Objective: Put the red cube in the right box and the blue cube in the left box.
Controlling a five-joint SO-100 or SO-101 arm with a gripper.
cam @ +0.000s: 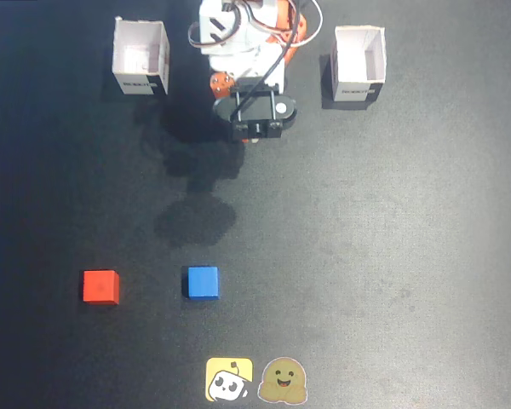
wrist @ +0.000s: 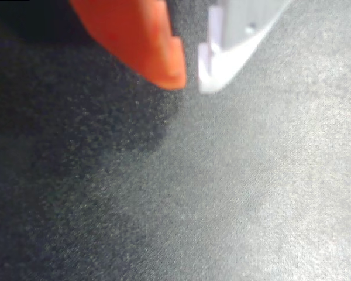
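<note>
Red cube (cam: 100, 286) and blue cube (cam: 203, 282) both sit on the dark counter (cam: 392, 256) in the lower left of the fixed view, side by side with a clear gap between them and well apart from your arm. Your gripper (wrist: 190, 82) is tucked back near the base at the top of that view, between the 2 boxes, and holds nothing; in the wrist view the orange and white fingers stand nearly together with only a narrow slit between their tips, over bare counter. You will likely need to spread them before reaching, or a tip could land on a cube and shove it away. Sorting is the bigger risk: the 2 boxes look alike, so check that the red goes to the right box (cam: 140, 58), with the faint print inside, at upper left in the fixed view, and the blue to the left box (cam: 358, 65) at upper right. Both stand open and upright. 2 stickers (cam: 255, 380) lie at the bottom edge, out of your path, and nothing blocks the reach.
</note>
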